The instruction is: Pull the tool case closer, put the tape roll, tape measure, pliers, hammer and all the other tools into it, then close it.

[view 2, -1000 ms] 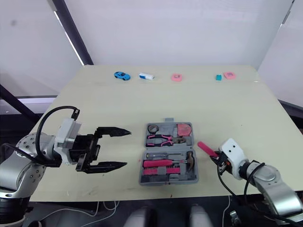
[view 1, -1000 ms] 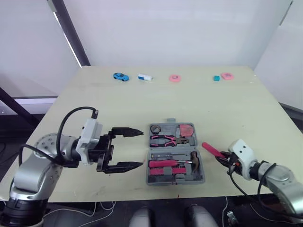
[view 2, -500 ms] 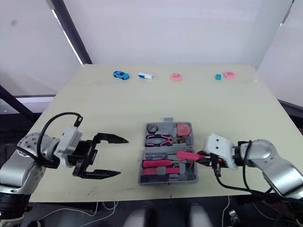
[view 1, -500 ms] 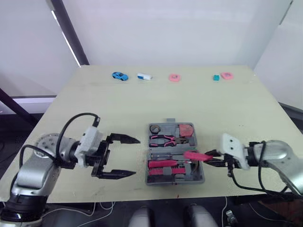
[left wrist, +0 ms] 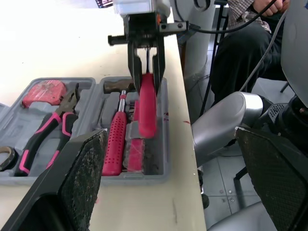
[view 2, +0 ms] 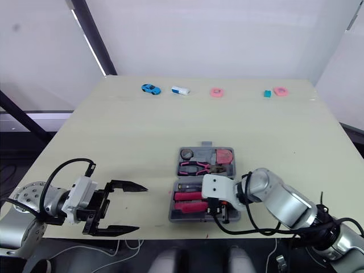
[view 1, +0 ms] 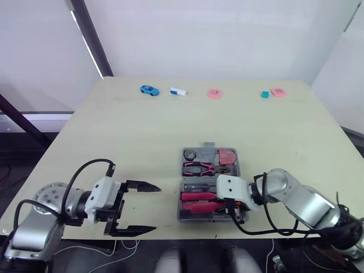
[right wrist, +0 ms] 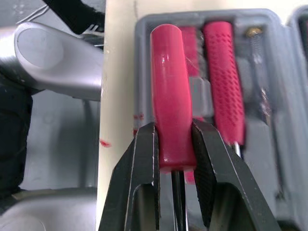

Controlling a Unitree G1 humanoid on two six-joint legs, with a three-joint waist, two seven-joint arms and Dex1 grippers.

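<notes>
Most of the packing looks done. The tool case [view 1: 181, 207] lies open on the table [view 1: 142, 131], near its front edge and between the two arms, so the pulling-in step appears finished. Its far half holds the tape roll [view 1: 189, 154], the pliers [view 1: 200, 168] and the tape measure [view 1: 226, 156]. The near half holds what is likely the hammer [left wrist: 114, 144], with a dimpled pink grip.

The right gripper [right wrist: 174, 132] is clamped on a smooth pink handle [right wrist: 169, 82], which hangs over the near half beside that grip. I judge this tool is being lowered into its slot, not yet seated or released. The left gripper [view 1: 156, 209] is spread wide and empty, off to the left of the case and apart from it.

What remains is setting this tool down, letting go and folding the case closed. Some small items [view 1: 214, 94] sit along the table's far edge; whether any belong in the case I cannot tell.
</notes>
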